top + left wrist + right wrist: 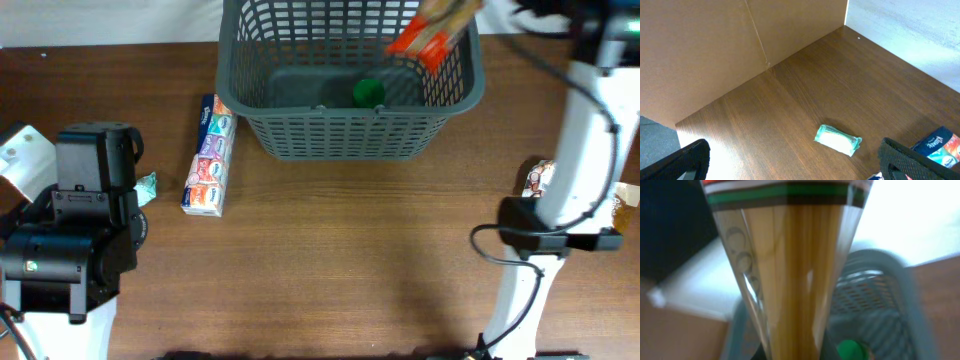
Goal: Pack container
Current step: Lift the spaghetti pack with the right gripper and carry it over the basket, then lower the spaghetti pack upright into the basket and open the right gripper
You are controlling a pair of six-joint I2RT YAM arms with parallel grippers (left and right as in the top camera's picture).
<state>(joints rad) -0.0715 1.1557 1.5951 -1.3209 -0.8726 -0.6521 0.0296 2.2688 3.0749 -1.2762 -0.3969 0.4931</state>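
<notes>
The basket [352, 135] stands at the middle of the surface's far edge, upright, mouth up. A small green item [368, 92] lies on its floor, toward the front wall.

The right arm [590, 140] reaches from the near right edge up to the far right corner. Its jaws are clenched on a pasta packet [435, 30], which hangs tilted above the right half of the basket, its red end highest and clear of the rim. In the right wrist view the packet [790, 280] runs straight out from the jaws, with the basket [875, 295] below and beyond it and the green item [850, 351] just beside the packet's narrow end.

The left arm [85, 230] sits by the left edge, well apart from the basket. Its jaws are released, spread wide with nothing between them, one fingertip [690, 160] at each lower corner of the left wrist view. Ahead of them on the bare surface [790, 100] lies a small pale-green packet [837, 140], and a tissue pack [210, 155] lies between that packet and the basket's left front corner, near but not touching it.
</notes>
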